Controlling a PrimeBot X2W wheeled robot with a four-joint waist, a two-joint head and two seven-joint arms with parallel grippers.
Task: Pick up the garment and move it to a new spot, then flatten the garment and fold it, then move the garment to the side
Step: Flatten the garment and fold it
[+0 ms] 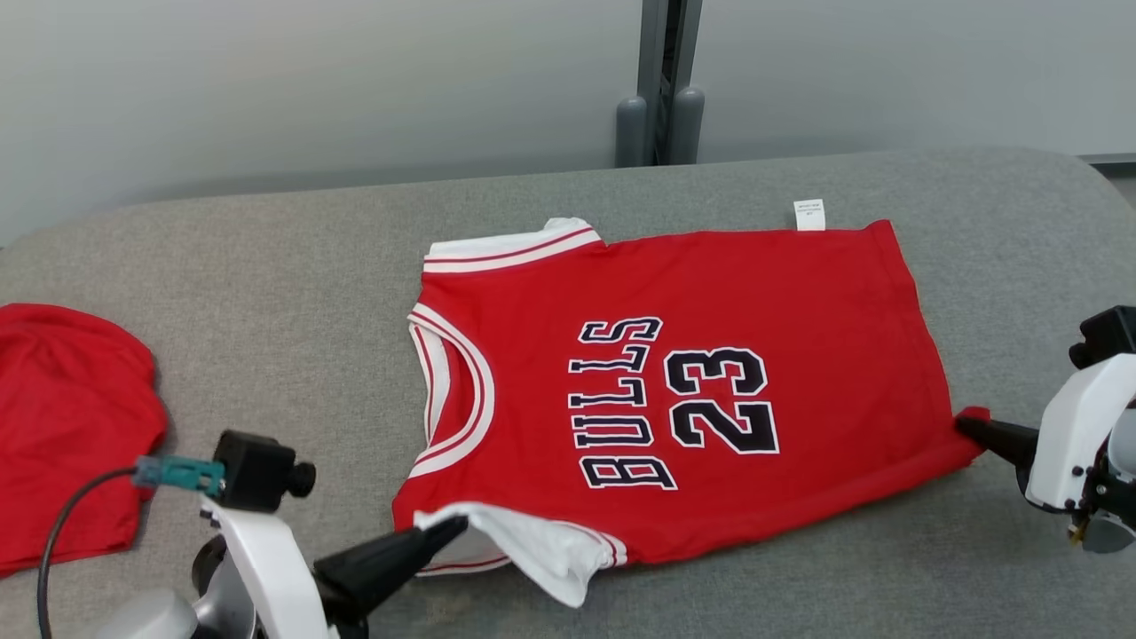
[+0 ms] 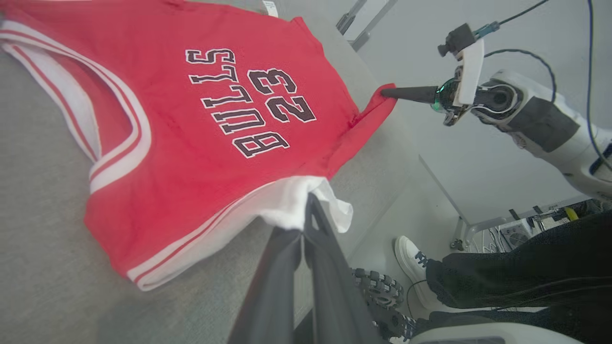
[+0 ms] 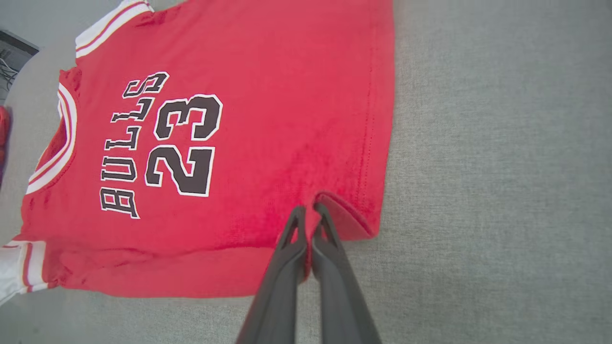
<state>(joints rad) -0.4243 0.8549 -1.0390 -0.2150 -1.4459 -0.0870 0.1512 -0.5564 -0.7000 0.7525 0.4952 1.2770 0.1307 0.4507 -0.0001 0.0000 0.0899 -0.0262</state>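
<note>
Had the jersey (image 1: 754, 293) lying front-up on the grey desk (image 1: 266, 266), approx mid-desk, neck toward the robot's left, hem toward its right. The "BULLS 23" print faced up and read sideways from the head cam. Most of it lay flat. The far edge ran straight, w/ a small white label (image 1: 808, 214) poking out past it.

L hand (image 1: 448, 528) was clenched on the near shoulder corner, grasping the white trim w/ red stripes. A flap of white fabric bunched up and hung over the tips there. In the L wrist cam the two fingers (image 2: 275, 286) met w/ that white fabric pinched at their ends.

R hand (image 1: 967, 426) was clenched too, grasping the near hem corner, which curled up off the desk around the tips. The near edge btw the two hands looked folded over.

Off to the robot's left, well apart from the jersey, sat a second red cloth (image 1: 62, 417), crumpled. Behind the desk stood a grey post (image 1: 661, 89). L wrist cam also caught a person's leg in dark trousers and a white shoe (image 2: 411, 260) on the floor beside the desk.
</note>
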